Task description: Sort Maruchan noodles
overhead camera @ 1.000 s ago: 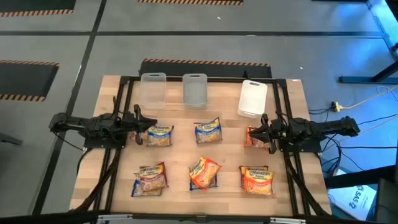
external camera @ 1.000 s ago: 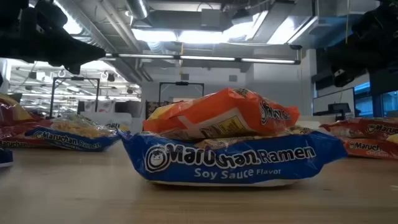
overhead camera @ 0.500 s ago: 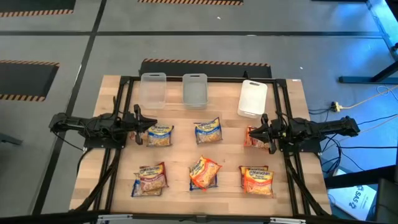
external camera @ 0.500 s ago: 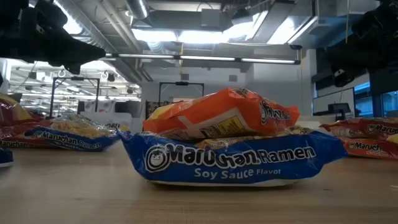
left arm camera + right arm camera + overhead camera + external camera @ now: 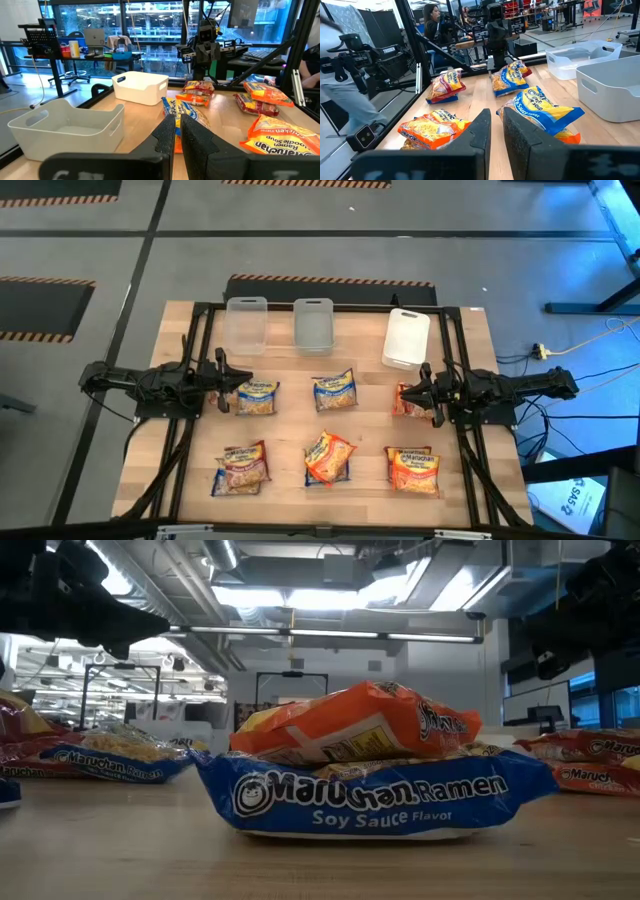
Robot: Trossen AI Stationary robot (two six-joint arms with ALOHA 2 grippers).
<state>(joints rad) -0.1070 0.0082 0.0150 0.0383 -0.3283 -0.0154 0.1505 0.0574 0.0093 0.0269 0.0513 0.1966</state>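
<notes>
Wooden tabletop (image 5: 360, 430) in a bright workshop, ringed by a black frame. Three tubs line its far edge: a clear tub (image 5: 246, 323), a greyer middle tub (image 5: 313, 323) and a white tub (image 5: 407, 338), likely the sorting bins. Nearer than the middle tub, the Maruchan noodles lie loose in six small piles, two rows of three; none sits in a tub, so sorting looks unstarted. Closest to that tub is a blue-and-yellow packet (image 5: 334, 391); beyond it an orange packet (image 5: 329, 457) rests on a blue one. The left gripper (image 5: 226, 389) hovers clenched and empty beside the left blue packets (image 5: 257, 396). The right gripper (image 5: 418, 398) waits likewise empty, slightly open, by the red packets (image 5: 409, 402).
</notes>
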